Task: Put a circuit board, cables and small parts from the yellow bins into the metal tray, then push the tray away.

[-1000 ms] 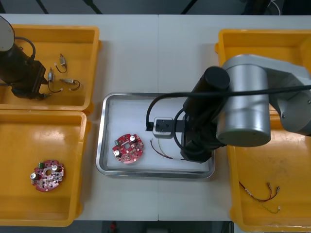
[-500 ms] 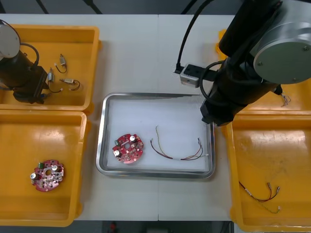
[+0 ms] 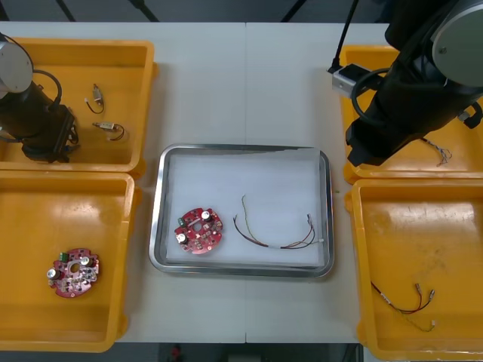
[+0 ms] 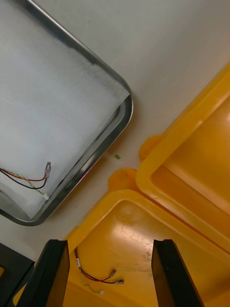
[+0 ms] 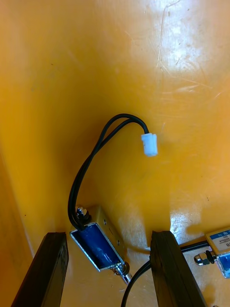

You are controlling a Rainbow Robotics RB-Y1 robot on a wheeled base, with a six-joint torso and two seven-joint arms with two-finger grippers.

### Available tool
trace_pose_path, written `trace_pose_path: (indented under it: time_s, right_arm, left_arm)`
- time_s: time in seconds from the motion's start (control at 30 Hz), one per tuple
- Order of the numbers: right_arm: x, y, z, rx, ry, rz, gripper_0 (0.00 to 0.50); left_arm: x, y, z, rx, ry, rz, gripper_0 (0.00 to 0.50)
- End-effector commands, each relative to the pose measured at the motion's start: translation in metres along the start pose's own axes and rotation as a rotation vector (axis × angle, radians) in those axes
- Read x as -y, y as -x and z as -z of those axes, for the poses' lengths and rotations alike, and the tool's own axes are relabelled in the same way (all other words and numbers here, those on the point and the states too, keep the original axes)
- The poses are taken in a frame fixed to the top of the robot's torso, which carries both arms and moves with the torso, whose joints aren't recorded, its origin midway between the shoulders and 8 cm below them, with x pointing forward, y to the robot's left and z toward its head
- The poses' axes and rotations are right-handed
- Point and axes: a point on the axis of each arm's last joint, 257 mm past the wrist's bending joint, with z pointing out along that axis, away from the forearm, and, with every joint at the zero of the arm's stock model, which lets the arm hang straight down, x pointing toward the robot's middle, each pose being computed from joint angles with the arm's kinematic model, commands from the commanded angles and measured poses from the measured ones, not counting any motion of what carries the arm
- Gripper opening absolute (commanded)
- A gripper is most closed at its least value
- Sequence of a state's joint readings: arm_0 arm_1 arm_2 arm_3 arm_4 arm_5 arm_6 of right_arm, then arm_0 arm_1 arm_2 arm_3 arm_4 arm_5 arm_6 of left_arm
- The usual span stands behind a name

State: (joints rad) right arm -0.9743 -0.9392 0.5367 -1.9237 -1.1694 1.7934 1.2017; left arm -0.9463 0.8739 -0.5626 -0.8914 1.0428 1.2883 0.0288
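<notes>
Left gripper is down in the far left bin, fingers wide, nothing held. Target part lies on the bin floor between the fingers, nearer one of them and skewed to them. Its black lead loops away.

Judgement: centre on the metal body, turn the wrist to square up, close on the body, not the lead. Keep off the neighbouring part.

Tray holds board and cable. Right gripper is wide, empty, above the right bins.
</notes>
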Motion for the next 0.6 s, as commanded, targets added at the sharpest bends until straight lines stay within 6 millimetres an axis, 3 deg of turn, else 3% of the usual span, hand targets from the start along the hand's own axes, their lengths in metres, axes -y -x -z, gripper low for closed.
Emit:
trace_pose_path:
  time_s: [0.03, 0.07, 0.1, 0.13, 0.17, 0.23, 0.3, 0.33, 0.6]
  right_arm:
    - [0.034, 0.002, 0.028, 0.065, 0.015, -0.187, 0.500]
    - [0.036, 0.001, 0.028, 0.066, 0.016, -0.199, 0.500]
    - [0.042, -0.002, 0.029, 0.068, 0.019, -0.223, 0.500]
    - [0.049, -0.006, 0.030, 0.069, 0.018, -0.248, 0.500]
    - [0.052, -0.008, 0.029, 0.065, 0.019, -0.259, 0.500]
    - [0.064, -0.015, 0.031, 0.063, 0.020, -0.310, 0.500]
    - [0.073, -0.020, 0.032, 0.062, 0.021, -0.343, 0.500]
    - [0.079, -0.022, 0.033, 0.063, 0.021, -0.366, 0.500]
    - [0.118, -0.037, 0.040, 0.049, 0.002, -0.485, 0.500]
  left_arm:
    - [0.025, -0.010, 0.014, 0.005, -0.048, -0.067, 0.500]
    - [0.025, -0.010, 0.014, 0.005, -0.047, -0.070, 0.500]
    - [0.025, -0.011, 0.013, 0.007, -0.048, -0.076, 0.454]
    - [0.025, -0.011, 0.013, 0.010, -0.046, -0.079, 0.364]
    - [0.025, -0.011, 0.012, 0.011, -0.046, -0.081, 0.315]
    - [0.025, -0.010, 0.012, 0.018, -0.045, -0.088, 0.086]
    - [0.025, -0.010, 0.012, 0.023, -0.047, -0.094, 0.024]
    - [0.025, -0.009, 0.012, 0.025, -0.045, -0.096, 0.004]
    - [0.025, -0.007, 0.012, 0.029, -0.045, -0.105, 0.000]
